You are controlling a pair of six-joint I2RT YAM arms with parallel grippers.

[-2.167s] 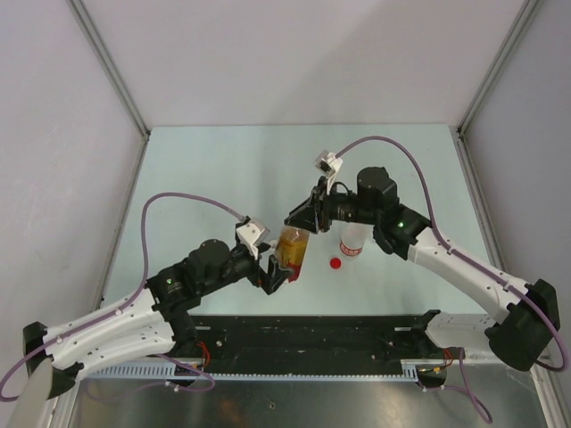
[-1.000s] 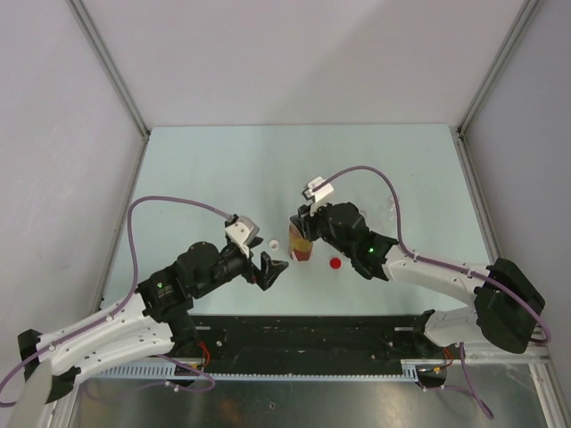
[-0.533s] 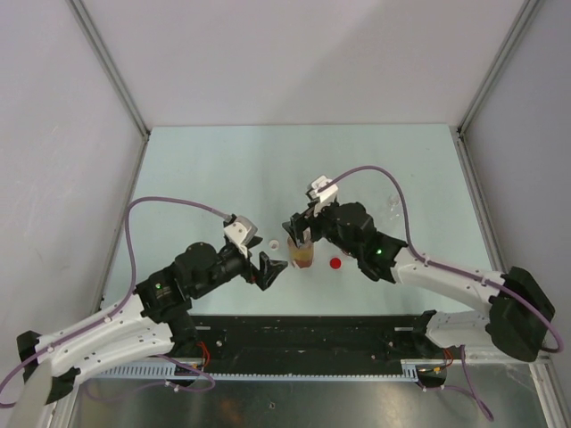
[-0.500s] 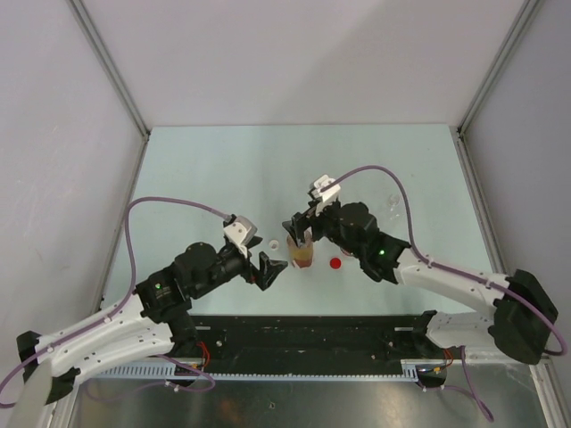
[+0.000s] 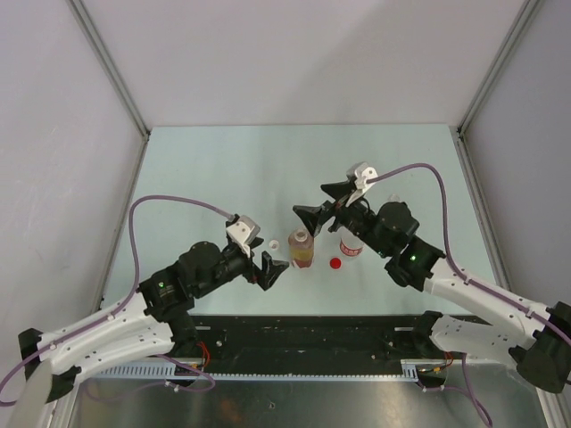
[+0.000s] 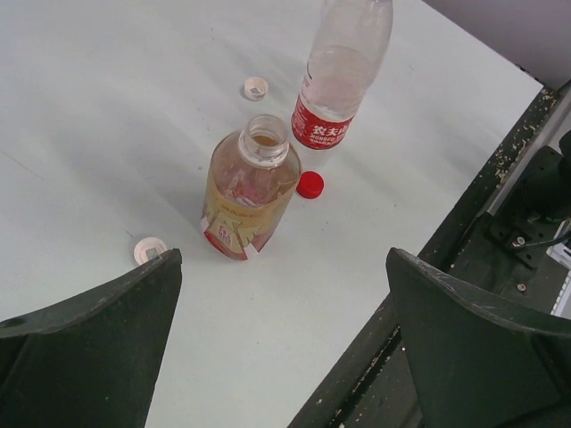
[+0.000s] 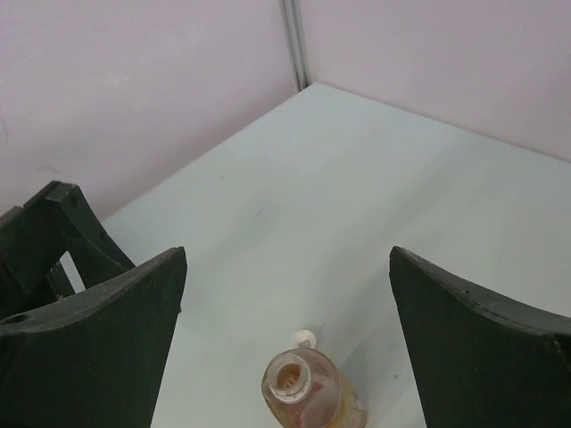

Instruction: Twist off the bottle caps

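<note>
The amber bottle (image 5: 302, 251) stands upright with its neck open, also in the left wrist view (image 6: 251, 187) and the right wrist view (image 7: 314, 392). To its right stands the red-and-white labelled bottle (image 5: 351, 242) (image 6: 343, 76), its top hidden under my right arm. A red cap (image 5: 335, 263) (image 6: 310, 185) lies between them. One white cap (image 5: 274, 243) (image 6: 149, 250) (image 7: 304, 339) lies left of the amber bottle, another (image 6: 256, 87) behind it. My right gripper (image 5: 323, 201) (image 7: 285, 303) hangs open above and behind the amber bottle. My left gripper (image 5: 272, 267) (image 6: 284, 339) is open and empty, just left of it.
The black rail (image 5: 312, 334) (image 6: 500, 205) along the table's near edge lies close in front of my left gripper. Grey walls and metal posts (image 5: 116, 85) bound the pale green table (image 5: 223, 169).
My right gripper has opened, let go of the amber bottle's top, and drawn up and back to the right. The bottle stays standing. The left arm has barely moved.
</note>
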